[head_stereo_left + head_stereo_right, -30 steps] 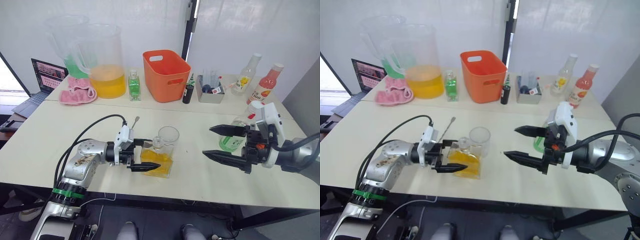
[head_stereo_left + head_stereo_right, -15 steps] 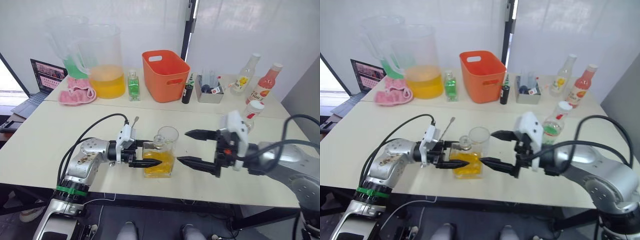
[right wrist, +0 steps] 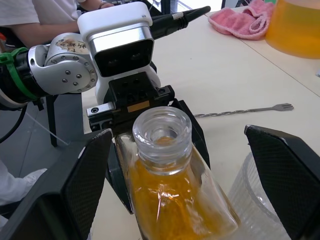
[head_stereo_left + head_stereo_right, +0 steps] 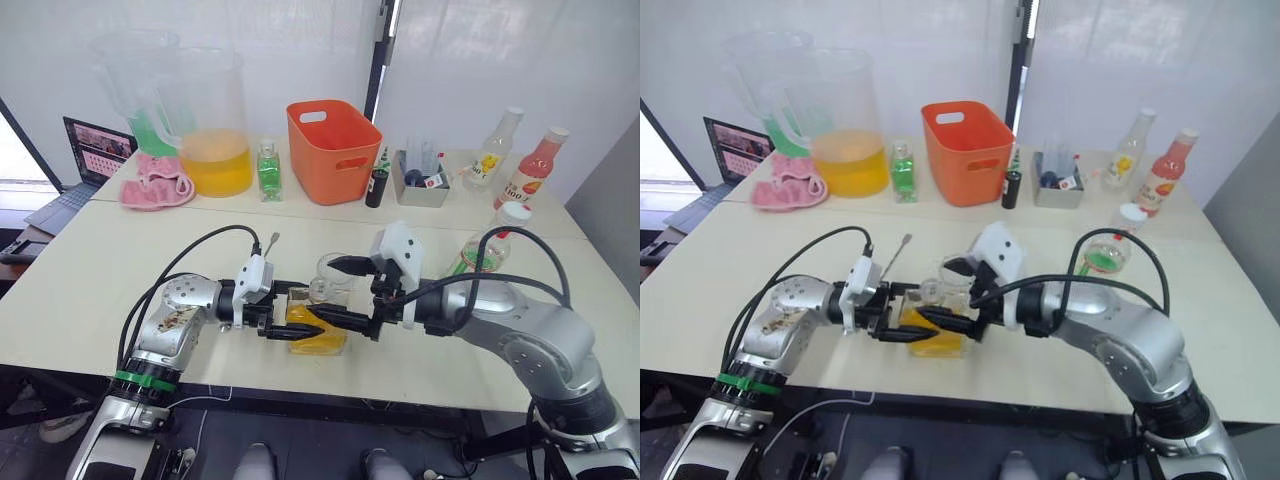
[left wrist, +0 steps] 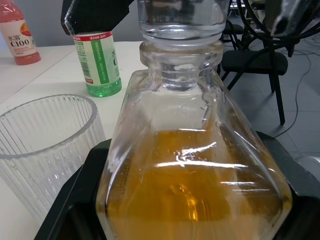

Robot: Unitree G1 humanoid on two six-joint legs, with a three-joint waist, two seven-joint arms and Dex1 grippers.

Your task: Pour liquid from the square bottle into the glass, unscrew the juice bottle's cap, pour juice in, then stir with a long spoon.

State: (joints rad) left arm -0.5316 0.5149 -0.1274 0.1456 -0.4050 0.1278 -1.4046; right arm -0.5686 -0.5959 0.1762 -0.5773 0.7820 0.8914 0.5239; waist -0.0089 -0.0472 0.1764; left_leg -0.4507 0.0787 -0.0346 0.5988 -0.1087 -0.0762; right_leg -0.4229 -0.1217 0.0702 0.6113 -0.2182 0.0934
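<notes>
While the square bottle (image 4: 314, 322) is standing upright on the table (image 4: 90, 270) just in front of the glass (image 4: 335, 270), both arms are converging on it. The left gripper (image 4: 290, 312) is clamping the amber-filled body from the robot's left, fingers lying level on either flank. The right gripper (image 4: 338, 292) is reaching in from the robot's right, jaws spread wide and straddling the bottle's neck, where a clear glass stopper (image 3: 161, 131) is sitting in the mouth. Bottle's long axis is running vertical, stopper directly between the open right fingers, so the right arm looks placed to pull it. Long spoon (image 3: 245, 111) is lying flat behind the bottle; juice bottle (image 4: 488, 248) is standing well apart to the robot's right.
</notes>
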